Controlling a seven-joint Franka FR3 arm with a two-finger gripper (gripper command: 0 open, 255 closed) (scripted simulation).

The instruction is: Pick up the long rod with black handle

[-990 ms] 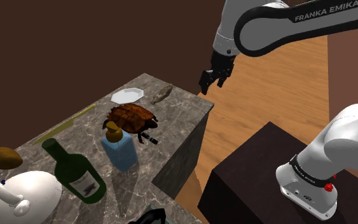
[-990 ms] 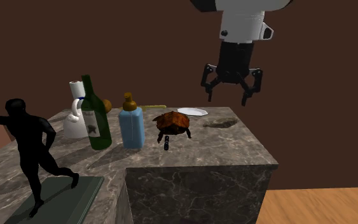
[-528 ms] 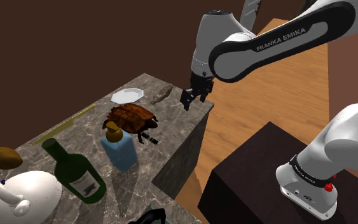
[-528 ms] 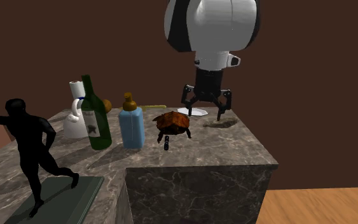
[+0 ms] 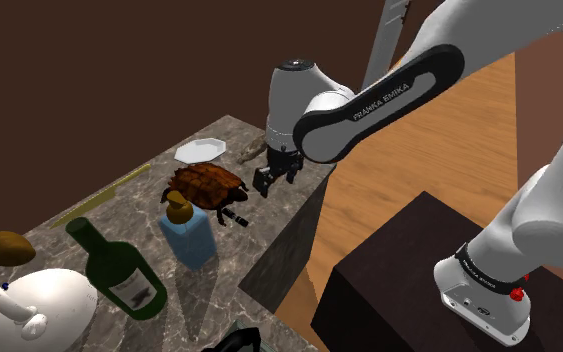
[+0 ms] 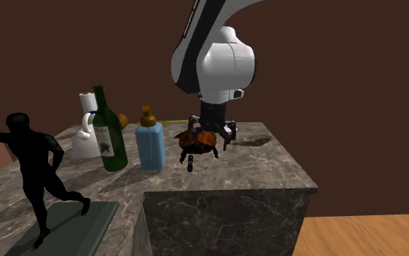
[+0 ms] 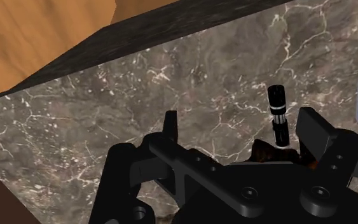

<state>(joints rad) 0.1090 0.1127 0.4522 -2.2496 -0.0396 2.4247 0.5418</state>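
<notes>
Gripper (image 5: 269,178) low over marble counter (image 5: 259,225), fingers apart, holding nothing; black-handled rod (image 7: 278,114) lies flat on counter ahead of the gap, nr edge facing the stand; other end beside brown shell (image 5: 204,185).

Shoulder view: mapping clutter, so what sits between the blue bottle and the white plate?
A brown turtle-like figure sits there, in the shoulder view.

The glossy white arm (image 5: 304,95) has rounded, bulbous segments joined by dark grey bands, one of which carries white "FRANKA EMIKA" lettering. Near its base, a black ring bears small white print above a red dot (image 5: 517,293). The all-black two-finger gripper (image 7: 241,127) has round screw recesses in its housing.
</notes>
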